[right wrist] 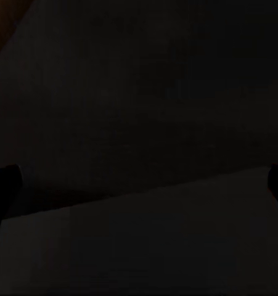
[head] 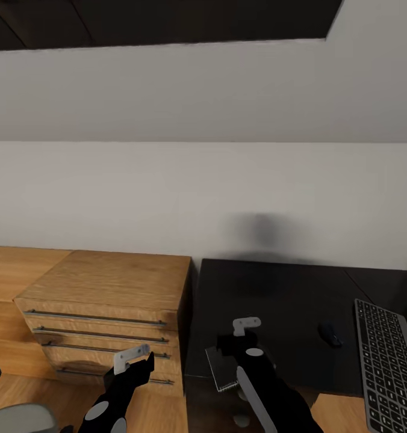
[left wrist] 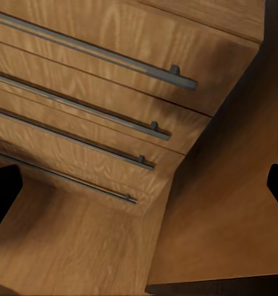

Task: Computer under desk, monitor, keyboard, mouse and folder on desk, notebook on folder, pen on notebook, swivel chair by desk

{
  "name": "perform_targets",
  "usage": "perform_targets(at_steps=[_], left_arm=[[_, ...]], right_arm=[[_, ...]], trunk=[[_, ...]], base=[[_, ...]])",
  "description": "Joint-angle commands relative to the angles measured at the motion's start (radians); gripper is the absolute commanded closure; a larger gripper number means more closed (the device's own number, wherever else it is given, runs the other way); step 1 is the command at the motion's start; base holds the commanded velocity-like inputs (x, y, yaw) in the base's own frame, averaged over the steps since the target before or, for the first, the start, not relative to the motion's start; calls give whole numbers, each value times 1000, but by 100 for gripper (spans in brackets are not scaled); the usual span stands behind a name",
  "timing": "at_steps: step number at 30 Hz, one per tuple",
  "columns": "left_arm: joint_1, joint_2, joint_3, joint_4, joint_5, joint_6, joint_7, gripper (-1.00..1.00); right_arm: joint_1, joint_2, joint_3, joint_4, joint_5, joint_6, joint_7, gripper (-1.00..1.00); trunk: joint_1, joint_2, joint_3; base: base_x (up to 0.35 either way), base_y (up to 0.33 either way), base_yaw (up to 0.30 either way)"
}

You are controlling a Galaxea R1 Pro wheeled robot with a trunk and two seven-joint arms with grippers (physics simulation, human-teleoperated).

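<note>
Worktop: the black desk (head: 276, 300) is standing against a pale wall, its left edge running beside a light wooden chest (head: 107, 288) with long bar handles.
Keyboard: the flat keyboard (head: 389, 364) with greyish keys is lying on the worktop at its far right end, reaching the picture's edge.
Mouse: the small black mouse (head: 330, 334) is sitting on the worktop just left of the keyboard, apart from it.
Right gripper: the right gripper (head: 242, 355) is hovering over the near left corner of the worktop; a thin flat notebook (head: 223, 370) with a pale edge is showing beneath it at the worktop's rim. Whether the fingers are gripping it cannot be told; the right wrist view is almost wholly dark, with a flat dark sheet (right wrist: 145, 240) lying across the finger line.
Left gripper: the left gripper (head: 134, 361) is hanging in front of the chest's drawers, left of the worktop; in the left wrist view its fingers (left wrist: 3, 197) are standing wide apart with nothing between them, and the chest's handles (left wrist: 83, 111) are showing beyond.
Chair: a grey padded edge of the swivel chair (head: 14, 418) is showing on the wooden floor (head: 11, 264), well left of the worktop.
</note>
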Motion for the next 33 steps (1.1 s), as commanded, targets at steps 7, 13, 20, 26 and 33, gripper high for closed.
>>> perform_targets(at_steps=[7,13,20,26,33], left_arm=[[-1,-3,-3,-7,11,2,8,-100],[-1,-4,-3,-8,11,2,8,-100],[-1,-4,-3,-7,11,1,8,-100],[0,-4,-4,-6,10,1,8,-100],[-1,-5,-5,-7,11,2,8,-100]], right_arm=[[-4,0,-2,88,-9,-29,-9,-100],[-4,0,-3,97,-8,-36,-9,-100],[-4,0,-3,98,-8,-37,-9,-100],[-4,0,-2,98,-8,-37,-9,-100],[-4,0,-3,100,-8,-37,-8,-100]], trunk=[[0,-1,-1],[0,-1,-1],[0,-1,-1],[0,-1,-1],[0,-1,-1]], base=[[8,0,0],[0,0,0],[126,0,0],[80,0,0],[132,0,0]])
